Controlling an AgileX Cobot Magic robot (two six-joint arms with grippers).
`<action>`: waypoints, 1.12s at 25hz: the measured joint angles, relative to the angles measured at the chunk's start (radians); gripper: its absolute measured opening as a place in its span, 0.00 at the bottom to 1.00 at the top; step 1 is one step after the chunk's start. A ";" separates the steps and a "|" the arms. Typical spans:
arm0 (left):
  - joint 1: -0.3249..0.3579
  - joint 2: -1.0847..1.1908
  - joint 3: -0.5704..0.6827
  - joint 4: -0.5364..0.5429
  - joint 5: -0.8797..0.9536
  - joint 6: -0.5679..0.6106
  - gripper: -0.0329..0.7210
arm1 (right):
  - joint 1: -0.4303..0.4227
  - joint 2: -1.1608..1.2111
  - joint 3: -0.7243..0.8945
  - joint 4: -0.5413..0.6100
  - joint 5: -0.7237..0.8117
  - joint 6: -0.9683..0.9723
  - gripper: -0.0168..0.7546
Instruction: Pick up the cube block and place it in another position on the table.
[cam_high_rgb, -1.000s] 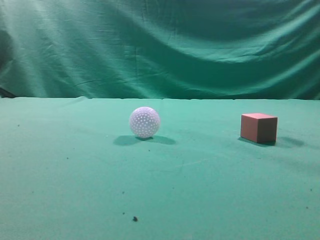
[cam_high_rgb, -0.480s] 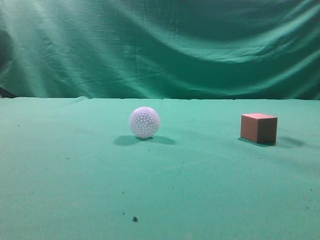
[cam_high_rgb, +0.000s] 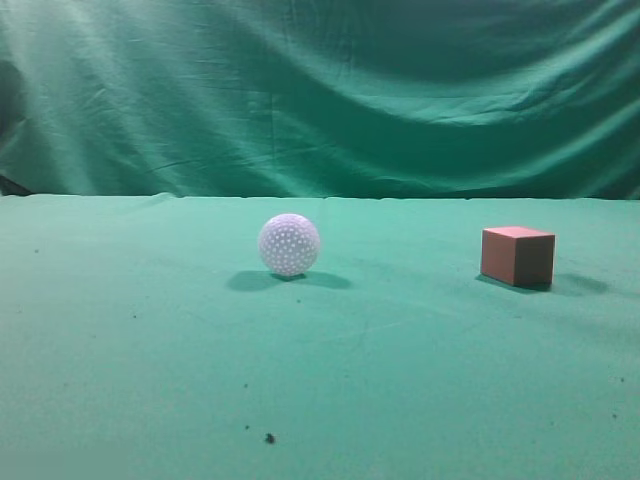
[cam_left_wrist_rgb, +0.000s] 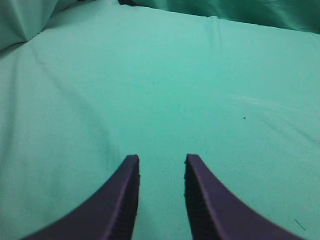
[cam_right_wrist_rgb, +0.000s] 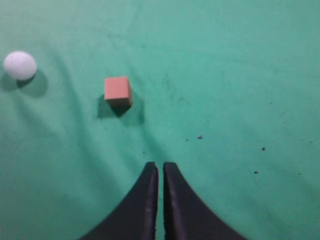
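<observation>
Clearly the cube block sits on the desk up and left of the pinched-together, empty right gripper in its wrist view, while the parted left gripper faces bare cloth.

I looked over all three feeds and couldn't read a single letter, number, logo or sign anywhere. The cube block had plain faces with no print on them, both from the side and from above. The white dimpled ball, off to the left of the cube block, showed no brand mark on the side facing me. The table around the cube block carried only dark specks, nothing legible.
</observation>
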 joint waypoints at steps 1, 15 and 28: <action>0.000 0.000 0.000 0.000 0.000 0.000 0.39 | 0.020 0.051 -0.029 0.000 0.028 0.000 0.02; 0.000 0.000 0.000 0.000 0.000 0.000 0.39 | 0.331 0.672 -0.305 -0.085 0.098 0.038 0.02; 0.000 0.000 0.000 0.000 0.000 0.000 0.39 | 0.331 0.887 -0.357 -0.214 -0.102 0.335 0.76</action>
